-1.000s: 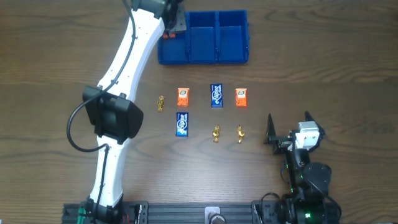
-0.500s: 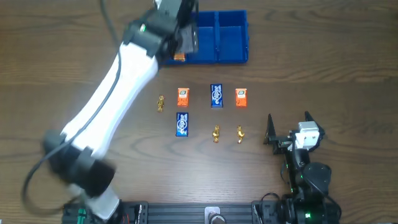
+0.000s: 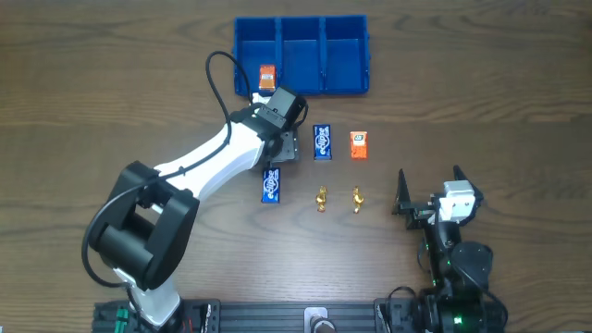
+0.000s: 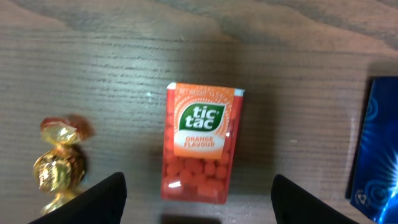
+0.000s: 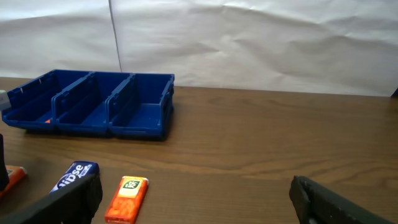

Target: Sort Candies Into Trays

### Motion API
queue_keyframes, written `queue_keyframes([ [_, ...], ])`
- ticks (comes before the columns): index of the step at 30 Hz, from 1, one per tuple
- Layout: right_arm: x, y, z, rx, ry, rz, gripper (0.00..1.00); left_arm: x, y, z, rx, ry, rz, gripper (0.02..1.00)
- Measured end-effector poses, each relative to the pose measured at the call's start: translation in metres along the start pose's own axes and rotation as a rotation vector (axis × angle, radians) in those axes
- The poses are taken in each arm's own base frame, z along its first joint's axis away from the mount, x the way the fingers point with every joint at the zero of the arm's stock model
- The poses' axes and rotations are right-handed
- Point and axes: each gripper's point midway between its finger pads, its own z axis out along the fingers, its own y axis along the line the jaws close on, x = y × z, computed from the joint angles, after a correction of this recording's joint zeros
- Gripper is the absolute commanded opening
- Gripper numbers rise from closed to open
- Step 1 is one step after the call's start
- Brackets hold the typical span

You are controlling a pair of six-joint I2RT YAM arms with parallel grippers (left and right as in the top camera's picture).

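Note:
A blue three-compartment tray stands at the far middle of the table, with one orange mint box in its left compartment. My left gripper hovers open right over a second orange mint box, which lies on the wood between its fingers. A gold candy and a blue packet lie to either side of that box. Further candies lie on the table: an orange box, another blue packet and two gold candies. My right gripper stands open near the right arm's base, holding nothing.
The wooden table has free room to the right and left of the candy rows. A white wall rises behind the tray. The left arm stretches across the table's left middle.
My left gripper left an orange box in the tray's left compartment and came back down the table. It now sits over the orange box in the row. The right arm stayed still.

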Motion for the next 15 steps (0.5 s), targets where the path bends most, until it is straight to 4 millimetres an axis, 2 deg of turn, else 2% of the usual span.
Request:
queue_keyframes([
  [2, 0.000, 0.000, 0.000, 0.000, 0.000, 0.000, 0.998, -0.004, -0.005, 0.007, 0.015, -0.014, 0.020, 0.713],
  [7, 0.000, 0.000, 0.000, 0.000, 0.000, 0.000, 0.998, 0.001, -0.003, 0.021, 0.013, 0.017, 0.038, 0.645],
  [9, 0.000, 0.000, 0.000, 0.000, 0.000, 0.000, 0.998, 0.000, -0.001, 0.022, 0.014, 0.018, 0.036, 0.564],
  [11, 0.000, 0.000, 0.000, 0.000, 0.000, 0.000, 0.998, -0.002, 0.001, 0.022, 0.018, 0.021, 0.027, 0.393],
  [12, 0.000, 0.000, 0.000, 0.000, 0.000, 0.000, 0.998, -0.002, 0.002, 0.023, 0.021, 0.024, 0.024, 0.349],
  [15, 0.000, 0.000, 0.000, 0.000, 0.000, 0.000, 0.998, -0.002, 0.001, 0.023, 0.027, 0.028, 0.027, 0.316],
])
